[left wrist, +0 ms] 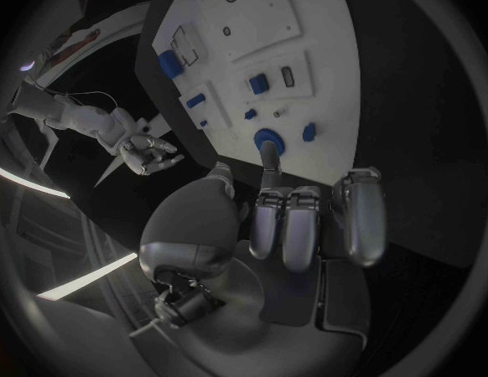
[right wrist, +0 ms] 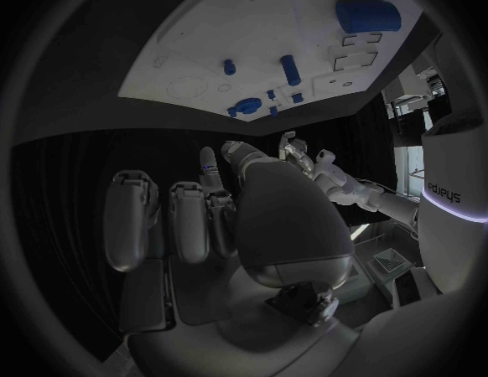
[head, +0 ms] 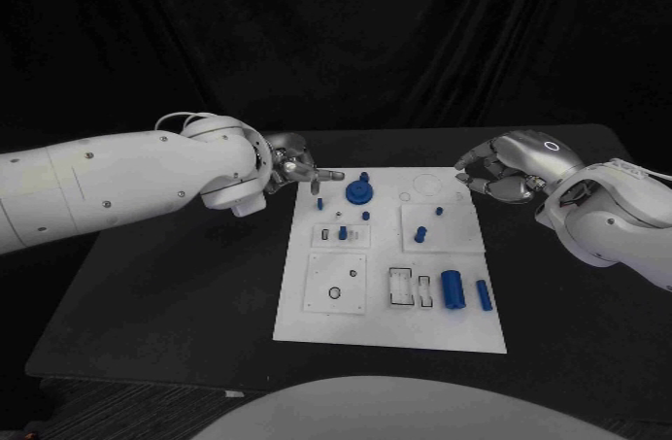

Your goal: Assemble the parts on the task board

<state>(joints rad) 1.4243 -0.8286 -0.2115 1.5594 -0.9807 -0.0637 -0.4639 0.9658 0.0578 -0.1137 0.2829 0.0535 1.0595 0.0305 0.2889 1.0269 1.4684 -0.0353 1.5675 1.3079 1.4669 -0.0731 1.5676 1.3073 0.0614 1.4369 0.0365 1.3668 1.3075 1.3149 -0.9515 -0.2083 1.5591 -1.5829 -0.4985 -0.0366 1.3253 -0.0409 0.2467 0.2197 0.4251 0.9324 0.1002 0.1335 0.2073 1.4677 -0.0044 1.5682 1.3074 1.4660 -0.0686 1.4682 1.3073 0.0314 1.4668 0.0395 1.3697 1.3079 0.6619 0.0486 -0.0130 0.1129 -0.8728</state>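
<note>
While the white board [head: 389, 309] lies flat in the middle of the black tabletop [head: 168, 304], both hands hover at its far end, up in the centre band of the head view. The left hand [head: 294, 165] sits just off the board's upper left corner, fingers [left wrist: 305, 226] curled in together with one stretched out toward a round blue knob [head: 360, 191] standing near the top of the board; whether that fingertip touches the knob I cannot tell, and nothing is held in the hand. Over on the upper right, the right hand [head: 507, 171] hangs beside the board's top right corner, its fingers [right wrist: 188, 222] bent inward and close together, empty as far as the wrist view shows. Now the parts: a fat blue cylinder [head: 453, 288] lies in the lower right area of the board, with a slimmer blue rod [head: 485, 295] just beside it on the right. A short blue peg [head: 420, 234] stands on the raised square plate at centre right. Smaller blue pieces are scattered just below the knob, too small to make out in detail. Two dark rectangular slots [head: 412, 287] sit left of the cylinder.
</note>
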